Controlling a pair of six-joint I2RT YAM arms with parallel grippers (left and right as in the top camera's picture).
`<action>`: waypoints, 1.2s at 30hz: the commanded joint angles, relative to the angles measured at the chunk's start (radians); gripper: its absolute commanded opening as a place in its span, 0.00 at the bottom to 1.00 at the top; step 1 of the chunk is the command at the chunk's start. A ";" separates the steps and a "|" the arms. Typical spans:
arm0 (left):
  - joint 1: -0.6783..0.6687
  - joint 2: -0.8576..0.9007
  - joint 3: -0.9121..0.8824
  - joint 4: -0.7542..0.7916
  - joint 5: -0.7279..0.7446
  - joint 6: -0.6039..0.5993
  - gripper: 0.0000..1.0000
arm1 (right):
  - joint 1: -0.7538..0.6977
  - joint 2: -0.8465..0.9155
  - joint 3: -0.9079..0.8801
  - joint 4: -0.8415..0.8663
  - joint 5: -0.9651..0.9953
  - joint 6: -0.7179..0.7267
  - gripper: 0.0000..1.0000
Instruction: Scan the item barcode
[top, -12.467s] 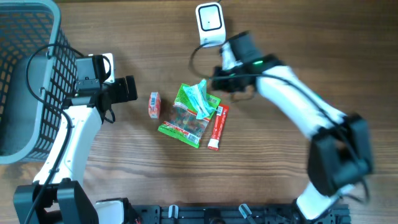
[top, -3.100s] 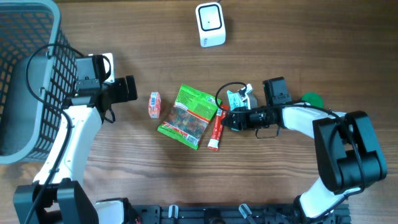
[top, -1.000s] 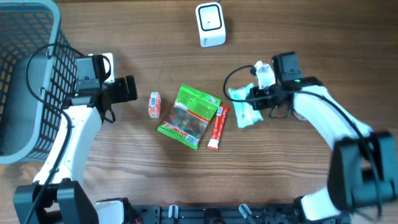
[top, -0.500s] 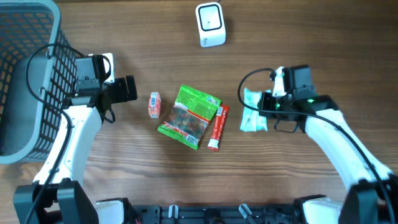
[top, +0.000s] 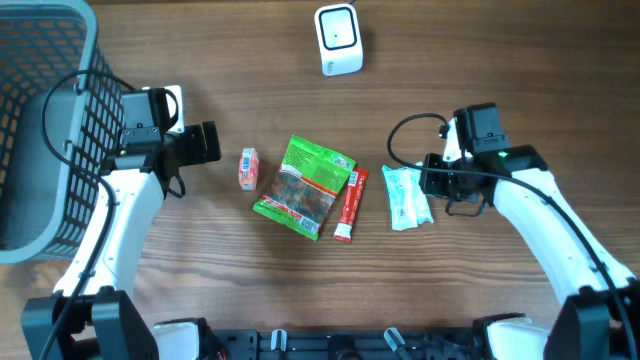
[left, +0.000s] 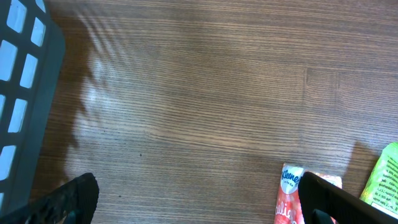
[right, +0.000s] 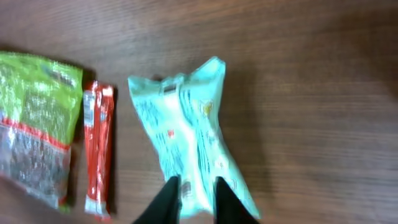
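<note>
Pale teal crinkled packet (top: 407, 197), lying flat on the table right of centre (twisted at its waist, ends flared), white rounded scanner (top: 337, 40) with dark window, near the far edge's middle

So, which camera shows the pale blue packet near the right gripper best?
The right wrist view: the pale blue packet is large there, print and creases visible, its near end in the right gripper. Overhead shows it small, lying beside the red stick. The left wrist view does not show it.
</note>
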 joint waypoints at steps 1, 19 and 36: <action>0.005 -0.014 0.015 0.003 -0.006 0.005 1.00 | 0.067 -0.007 -0.018 -0.034 0.029 -0.049 0.18; 0.005 -0.014 0.015 0.003 -0.006 0.005 1.00 | 0.320 0.122 -0.077 0.065 0.392 0.084 0.22; 0.005 -0.014 0.015 0.003 -0.006 0.005 1.00 | 0.320 0.206 -0.078 0.086 0.369 0.079 0.51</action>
